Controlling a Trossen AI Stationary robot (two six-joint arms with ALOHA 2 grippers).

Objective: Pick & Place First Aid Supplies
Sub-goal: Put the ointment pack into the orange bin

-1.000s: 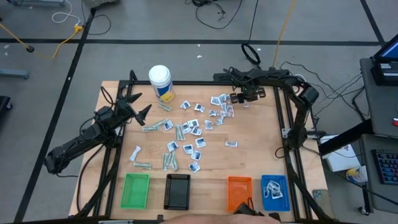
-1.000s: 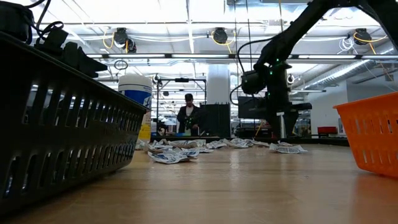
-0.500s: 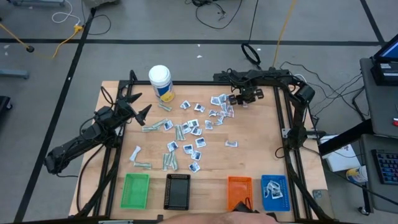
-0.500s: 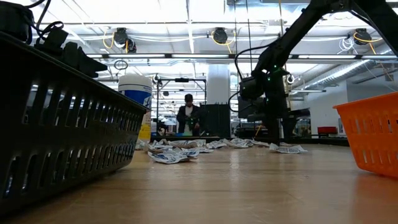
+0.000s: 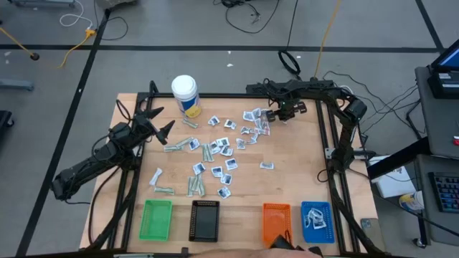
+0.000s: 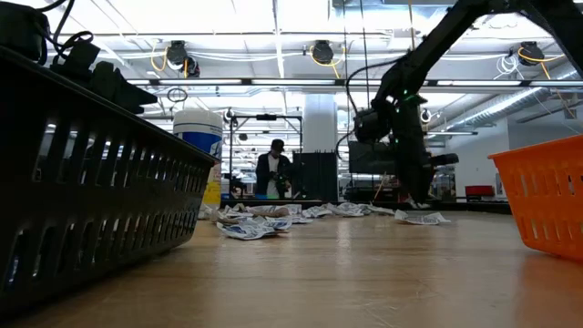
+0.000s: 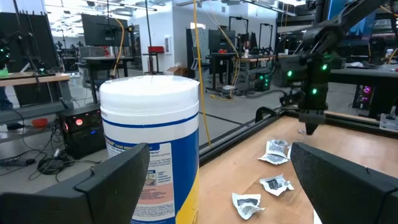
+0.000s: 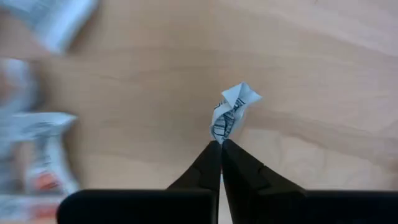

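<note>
The first aid supplies [image 5: 222, 147], small white-and-blue sachets and pale green strips, lie scattered over the middle of the wooden table [image 5: 294, 179]. At the far right end of the scatter my right gripper [image 5: 275, 117] points down, shut on one crumpled white-and-blue sachet [image 8: 231, 111]. My left gripper [image 5: 162, 123] hangs level over the table's left side, open and holding nothing, facing the white bottle [image 7: 152, 143]. My right gripper pinches one end of the crumpled sachet [image 8: 219, 135] between its two fingertips [image 8: 210, 155], coming from above and pointing down. The rest of the sachet juts out past the fingertips, bent and creased. Whether it is off the wood or touching it does not show.
The tall white bottle [image 5: 185, 95] stands at the far left. Green [image 5: 156, 219], black [image 5: 206, 220], orange [image 5: 276, 222] and blue [image 5: 317, 221] trays line the near edge; the blue one holds sachets. A person [image 6: 273, 173] stands in the room behind.
My right gripper has closed its fingers on the sachet at the far right of the scatter, staying almost in place above it. The left arm has kept still.
</note>
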